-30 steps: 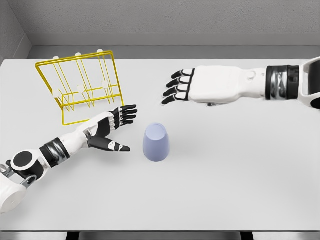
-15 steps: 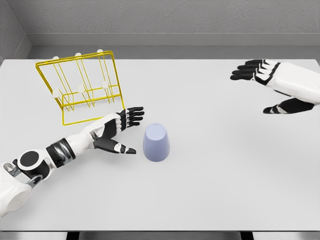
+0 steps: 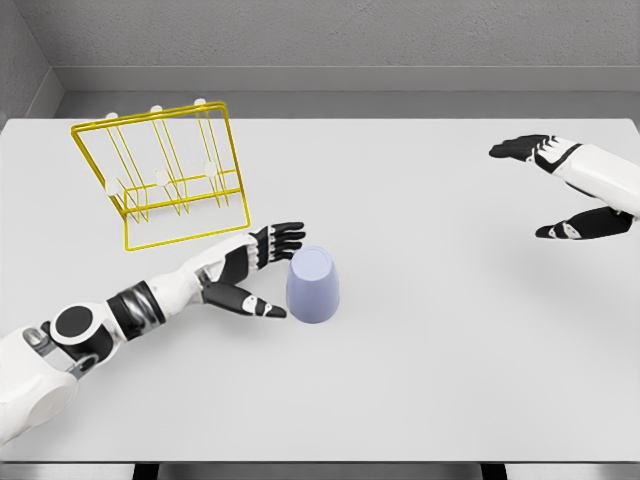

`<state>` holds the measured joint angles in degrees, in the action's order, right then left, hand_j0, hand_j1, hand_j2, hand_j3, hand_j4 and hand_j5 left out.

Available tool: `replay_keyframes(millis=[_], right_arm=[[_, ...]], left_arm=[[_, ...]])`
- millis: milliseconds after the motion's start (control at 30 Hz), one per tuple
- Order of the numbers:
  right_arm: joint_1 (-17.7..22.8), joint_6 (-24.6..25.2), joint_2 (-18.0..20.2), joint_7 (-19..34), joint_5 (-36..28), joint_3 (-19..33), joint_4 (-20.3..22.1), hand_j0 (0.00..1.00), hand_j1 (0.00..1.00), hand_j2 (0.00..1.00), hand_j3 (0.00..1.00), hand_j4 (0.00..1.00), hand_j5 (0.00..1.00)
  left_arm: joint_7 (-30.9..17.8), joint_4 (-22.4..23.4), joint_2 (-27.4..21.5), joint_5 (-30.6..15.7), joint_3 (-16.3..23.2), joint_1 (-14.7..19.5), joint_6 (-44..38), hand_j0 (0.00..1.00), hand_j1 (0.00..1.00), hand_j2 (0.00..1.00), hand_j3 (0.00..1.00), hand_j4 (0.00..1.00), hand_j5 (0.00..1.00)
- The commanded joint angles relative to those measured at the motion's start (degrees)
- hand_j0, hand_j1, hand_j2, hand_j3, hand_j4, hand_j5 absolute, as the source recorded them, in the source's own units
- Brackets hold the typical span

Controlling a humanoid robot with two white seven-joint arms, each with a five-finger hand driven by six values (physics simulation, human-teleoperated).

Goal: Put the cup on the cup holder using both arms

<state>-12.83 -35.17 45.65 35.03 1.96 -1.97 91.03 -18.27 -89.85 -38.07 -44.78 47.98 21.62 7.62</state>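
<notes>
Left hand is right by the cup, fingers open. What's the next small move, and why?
Probably ease the left hand a little further right and close it around the cup. Its fingers are spread on the cup's left side, thumb low and the others near the rim, not yet wrapped around it. The right hand is open, far off at the right edge, and the rack holds nothing.

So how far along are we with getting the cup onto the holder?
Early. Nothing is finished: the cup stands on the table, apart from the yellow cup holder, which carries nothing. In hand: the left hand is beside the cup, fingers spread, not closed on it. The right hand is open near the right edge. Left: grasp, lift, and place on the holder.
</notes>
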Motion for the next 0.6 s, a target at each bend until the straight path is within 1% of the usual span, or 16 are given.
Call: replay_keyframes(millis=[0,300,367,567], right_arm=[[0.0,0.2,-0.3,0.0,-0.5,0.1,-0.1,1.0,1.0,1.0,1.0,1.0,1.0],[0.0,0.2,-0.4,0.0,-0.5,0.1,-0.1,1.0,1.0,1.0,1.0,1.0,1.0],[0.0,0.2,-0.4,0.0,-0.5,0.1,-0.1,1.0,1.0,1.0,1.0,1.0,1.0],[0.0,0.2,-0.7,0.0,-0.5,0.1,-0.1,1.0,1.0,1.0,1.0,1.0,1.0]], left_arm=[[0.0,-0.1,0.2,-0.2,0.1,0.0,-0.1,1.0,1.0,1.0,1.0,1.0,1.0],[0.1,-0.1,1.7,0.2,0.9,0.6,-0.1,1.0,1.0,1.0,1.0,1.0,1.0],[0.1,-0.1,2.6,0.2,0.9,1.3,-2.5,1.0,1.0,1.0,1.0,1.0,1.0],[0.2,-0.1,3.1,0.7,1.1,1.3,-2.6,1.0,1.0,1.0,1.0,1.0,1.0]])
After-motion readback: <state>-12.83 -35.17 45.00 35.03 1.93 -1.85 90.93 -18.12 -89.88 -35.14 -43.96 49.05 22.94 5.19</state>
